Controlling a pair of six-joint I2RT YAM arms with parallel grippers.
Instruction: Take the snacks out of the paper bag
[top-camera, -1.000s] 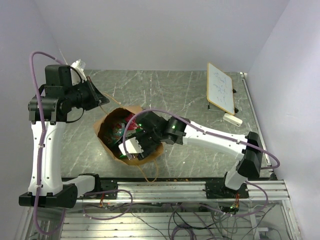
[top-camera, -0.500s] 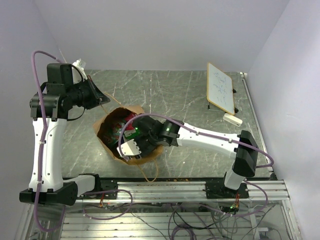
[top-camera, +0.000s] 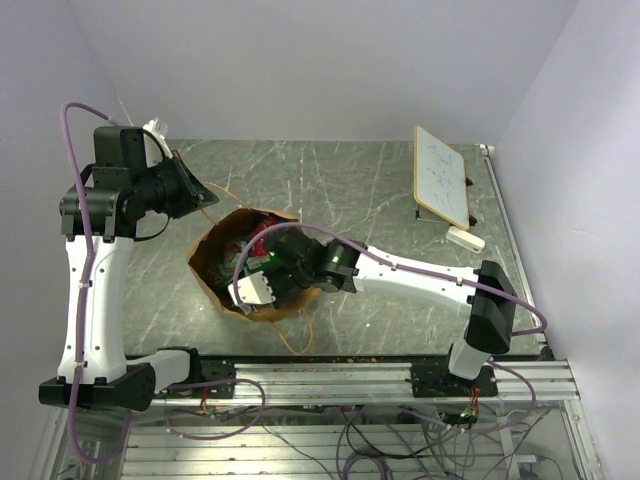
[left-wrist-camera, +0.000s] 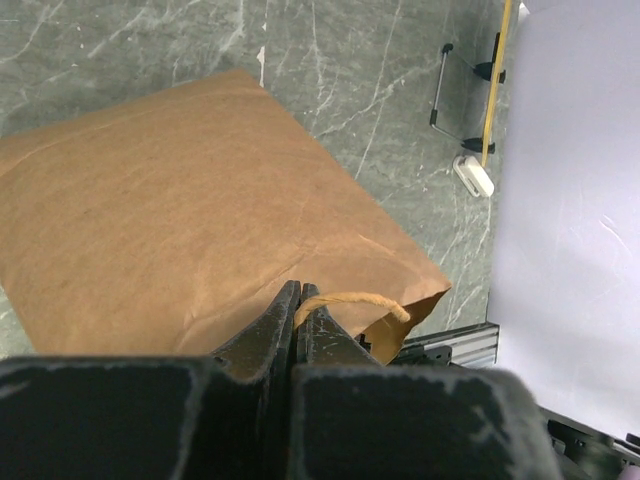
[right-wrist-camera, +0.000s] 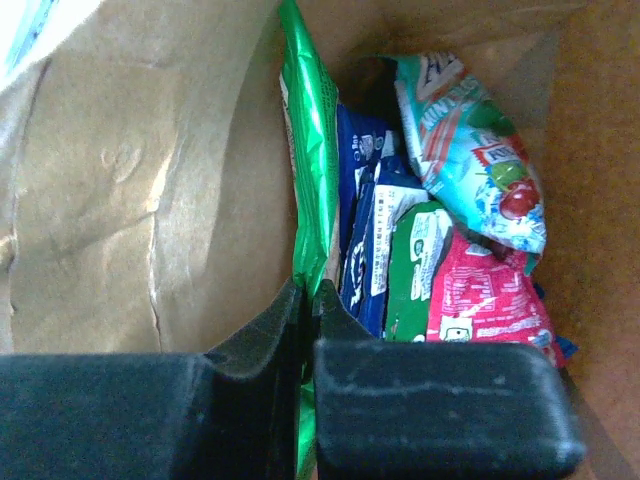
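The brown paper bag (top-camera: 215, 250) stands open at the table's left middle; its side fills the left wrist view (left-wrist-camera: 180, 210). My left gripper (left-wrist-camera: 300, 292) is shut on the bag's looped paper handle (left-wrist-camera: 350, 298) and holds it up at the back left (top-camera: 190, 190). My right gripper (right-wrist-camera: 308, 290) is down inside the bag (top-camera: 262, 275), shut on the edge of a bright green snack packet (right-wrist-camera: 312, 160). Beside it lie a blue packet (right-wrist-camera: 365, 230), a green one (right-wrist-camera: 415, 270), a red one (right-wrist-camera: 490, 300) and a teal-and-red one (right-wrist-camera: 465, 140).
A white framed board (top-camera: 440, 175) stands at the back right with a small white block (top-camera: 465, 239) by it. The bag's second handle loop (top-camera: 300, 345) hangs toward the front rail (top-camera: 400, 375). The bag's inner wall (right-wrist-camera: 130, 200) is close on the gripper's left.
My right gripper has pushed further left and deeper into the bag. The bag's mouth has shifted slightly left. The left arm holds the handle in nearly the same place.
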